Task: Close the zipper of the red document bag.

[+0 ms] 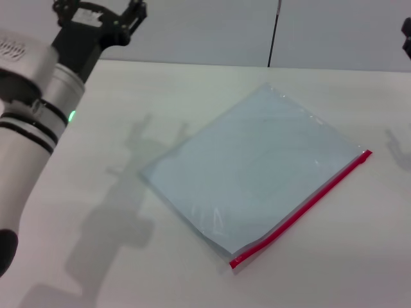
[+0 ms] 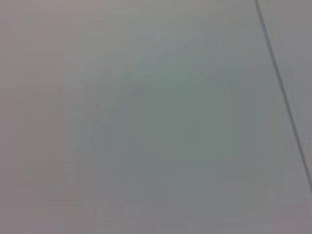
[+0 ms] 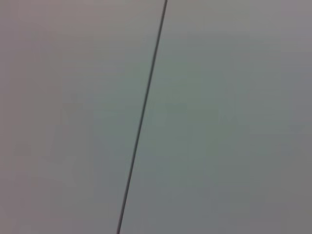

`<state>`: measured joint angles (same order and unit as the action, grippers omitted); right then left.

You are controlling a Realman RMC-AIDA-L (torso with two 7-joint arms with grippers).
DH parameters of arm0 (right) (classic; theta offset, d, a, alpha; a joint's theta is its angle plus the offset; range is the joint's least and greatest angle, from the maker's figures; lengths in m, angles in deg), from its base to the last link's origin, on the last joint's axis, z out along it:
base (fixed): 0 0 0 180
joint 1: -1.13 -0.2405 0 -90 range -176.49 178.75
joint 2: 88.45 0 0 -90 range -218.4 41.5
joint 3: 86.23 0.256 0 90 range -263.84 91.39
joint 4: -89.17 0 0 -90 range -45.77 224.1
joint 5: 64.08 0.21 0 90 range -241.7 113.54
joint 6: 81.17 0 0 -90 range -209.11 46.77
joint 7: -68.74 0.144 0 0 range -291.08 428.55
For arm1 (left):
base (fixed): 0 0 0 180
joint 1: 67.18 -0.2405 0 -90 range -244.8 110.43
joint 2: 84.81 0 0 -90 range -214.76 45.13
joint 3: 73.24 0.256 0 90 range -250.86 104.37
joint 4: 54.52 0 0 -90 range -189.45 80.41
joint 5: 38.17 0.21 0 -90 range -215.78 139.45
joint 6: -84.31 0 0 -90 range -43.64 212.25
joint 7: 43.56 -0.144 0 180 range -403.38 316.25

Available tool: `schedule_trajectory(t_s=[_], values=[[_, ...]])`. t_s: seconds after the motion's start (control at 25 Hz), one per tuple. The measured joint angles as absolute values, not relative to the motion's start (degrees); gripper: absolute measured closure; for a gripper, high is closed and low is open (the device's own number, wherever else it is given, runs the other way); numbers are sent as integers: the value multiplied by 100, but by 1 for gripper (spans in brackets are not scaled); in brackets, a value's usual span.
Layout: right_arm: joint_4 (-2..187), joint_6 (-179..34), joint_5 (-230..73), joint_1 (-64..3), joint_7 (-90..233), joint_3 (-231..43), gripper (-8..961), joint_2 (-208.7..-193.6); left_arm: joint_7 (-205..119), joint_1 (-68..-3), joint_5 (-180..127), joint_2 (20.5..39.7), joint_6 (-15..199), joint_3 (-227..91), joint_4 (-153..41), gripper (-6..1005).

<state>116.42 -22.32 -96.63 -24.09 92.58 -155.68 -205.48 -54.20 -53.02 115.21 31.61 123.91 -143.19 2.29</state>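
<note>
The red document bag (image 1: 257, 167) lies flat on the white table in the head view, a pale translucent pouch turned like a diamond. Its zipper (image 1: 302, 208) is the bright-red strip along the edge facing near and right, running from the near corner to the right corner. I cannot make out a slider on it. My left gripper (image 1: 99, 5) is raised at the far left, well away from the bag, open and holding nothing. Only a dark bit of my right gripper (image 1: 406, 35) shows at the right edge. Neither wrist view shows the bag.
The white table (image 1: 96, 269) has bare surface all around the bag. A grey wall with a thin dark vertical seam (image 1: 275, 32) stands behind it. Both wrist views show only that wall and the seam (image 3: 144, 112).
</note>
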Motion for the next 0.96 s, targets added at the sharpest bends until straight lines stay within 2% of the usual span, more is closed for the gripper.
schedule_trajectory(t_s=[0.4, 0.96], values=[[9045, -687, -7940, -3227, 7683, -15510, 423, -20560, -4820, -4645, 11519, 3174, 13971, -14257, -1674, 165], [8731, -971, -7887, -3440, 7750, -15527, 421, -20567, -4497, -4244, 11507, 3173, 14740, -13943, -2662, 165]])
